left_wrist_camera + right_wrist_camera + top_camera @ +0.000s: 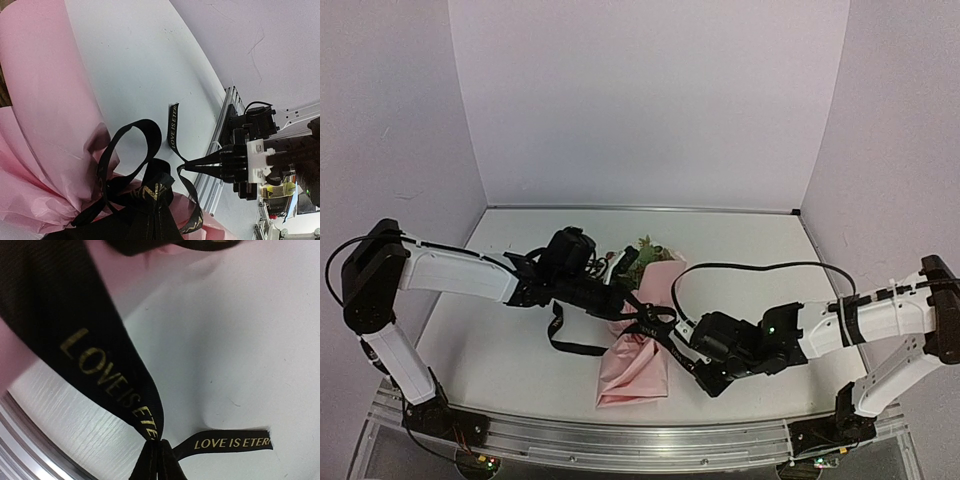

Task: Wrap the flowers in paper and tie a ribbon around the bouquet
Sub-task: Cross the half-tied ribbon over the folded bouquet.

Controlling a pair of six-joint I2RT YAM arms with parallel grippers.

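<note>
A bouquet point(638, 365) lies in the middle of a white table point(500, 350), between two robot arms. Its narrow end points toward the arms' bases. The flowers point(648, 250), with green leaves, show at the far, wide end. Pale pink paper point(625, 385) forms the cone around them.

A black ribbon point(554, 328) with gold lettering crosses the cone's middle, and a long loop of it trails onto the table to the left.

The left claw point(632, 308) sits at the ribbon on the cone's middle. Its fingers are pressed together. In its wrist view the strands bunch down toward it, so it appears to pinch the ribbon.

The right claw point(682, 343) is just beside the cone on the right. Its fingers are pressed together on one strand near its end. The short free end sticks out past the pinch and reads "LOVE IS ETER". Beside it, a ribbon loop stands above a loose knot on the paper.
</note>
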